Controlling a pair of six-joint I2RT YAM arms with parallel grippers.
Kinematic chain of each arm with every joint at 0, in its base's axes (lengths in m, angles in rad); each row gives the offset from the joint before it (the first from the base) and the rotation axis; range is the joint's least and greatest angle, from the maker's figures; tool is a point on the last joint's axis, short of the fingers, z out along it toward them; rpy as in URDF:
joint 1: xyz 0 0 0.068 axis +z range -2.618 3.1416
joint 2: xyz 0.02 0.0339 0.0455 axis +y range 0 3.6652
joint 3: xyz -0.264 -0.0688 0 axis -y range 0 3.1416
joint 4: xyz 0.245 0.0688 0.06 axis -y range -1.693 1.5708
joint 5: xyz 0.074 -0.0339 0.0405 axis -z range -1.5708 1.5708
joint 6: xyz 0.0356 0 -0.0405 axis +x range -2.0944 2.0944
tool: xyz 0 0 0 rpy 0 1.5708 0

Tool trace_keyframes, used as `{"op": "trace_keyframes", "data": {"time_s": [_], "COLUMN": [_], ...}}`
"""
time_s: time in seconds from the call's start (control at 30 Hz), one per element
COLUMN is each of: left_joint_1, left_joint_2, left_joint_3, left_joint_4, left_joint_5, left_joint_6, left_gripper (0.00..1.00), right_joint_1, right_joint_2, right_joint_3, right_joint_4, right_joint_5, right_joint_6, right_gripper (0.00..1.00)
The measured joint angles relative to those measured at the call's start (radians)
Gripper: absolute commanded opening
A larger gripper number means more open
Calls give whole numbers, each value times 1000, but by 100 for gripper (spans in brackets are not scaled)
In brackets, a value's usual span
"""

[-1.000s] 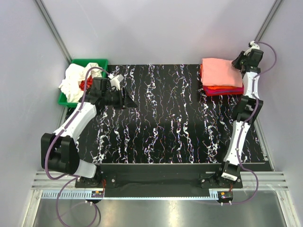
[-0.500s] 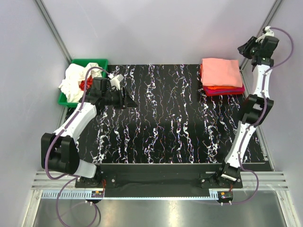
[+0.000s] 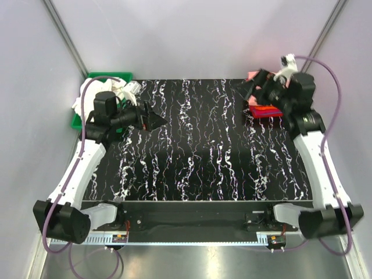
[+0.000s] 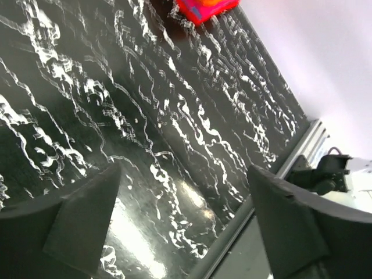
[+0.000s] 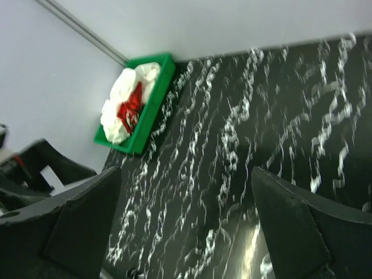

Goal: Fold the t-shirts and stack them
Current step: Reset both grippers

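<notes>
Two arms work at one black, white-veined desk (image 3: 203, 163), each with one tool. There is one stack (image 3: 268, 110) of folded t-shirts and one green bin (image 5: 156, 102).

The stack sits at the desk's far right corner. From above, a sliver of the salmon-pink shirt (image 3: 252, 75) shows at its far edge, with bright orange-red and a magenta edge on its near side. The left wrist view catches only a cut-off corner of it in red, orange and magenta. The right arm covers most of the stack, so its layers cannot be counted.

The bin stands just off the desk's far left corner. In the right wrist view it holds a crumpled white shirt (image 5: 119, 96) that bulges over the rim, with a red shirt (image 5: 131, 107) bunched in the middle of it. Whether more cloth lies beneath cannot be made out. From above, the left arm hides much of the bin.

The left tool (image 3: 152, 119) hovers over the desk near the far left corner, just beside the bin and pointing toward the middle. It is released: its fingers (image 4: 81, 226) are spread wide, with only bare desk between them.

The right tool (image 3: 254, 87) hangs above the stack's left side. It too is released and empty, and its own camera, somewhat blurred, looks across the desk to the bin.
</notes>
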Motion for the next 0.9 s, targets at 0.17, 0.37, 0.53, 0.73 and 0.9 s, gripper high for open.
{"op": "trace_keyframes", "data": {"time_s": [0.17,0.37,0.53,0.73,0.9], "left_joint_1": [2,2,2,1,-1], "left_joint_2": [-67,-97,-92,-88,-88], "left_joint_3": [-17,-70,-84,-85,-87], "left_joint_4": [40,90,110,140,156], "left_joint_5": [0,5,21,41,58], "left_joint_6": [-3,-24,-51,-76,-88], "left_gripper": [99,99,99,99,99], "right_joint_1": [-30,-31,-31,-31,-31], "right_joint_2": [-249,-388,-446,-443,-442], "right_joint_3": [-311,-439,-438,-436,-434], "right_joint_4": [-22,-109,-108,-109,-109], "right_joint_5": [26,106,146,187,196], "right_joint_6": [48,64,80,89,92], "right_gripper": [100,100,100,100,100]}}
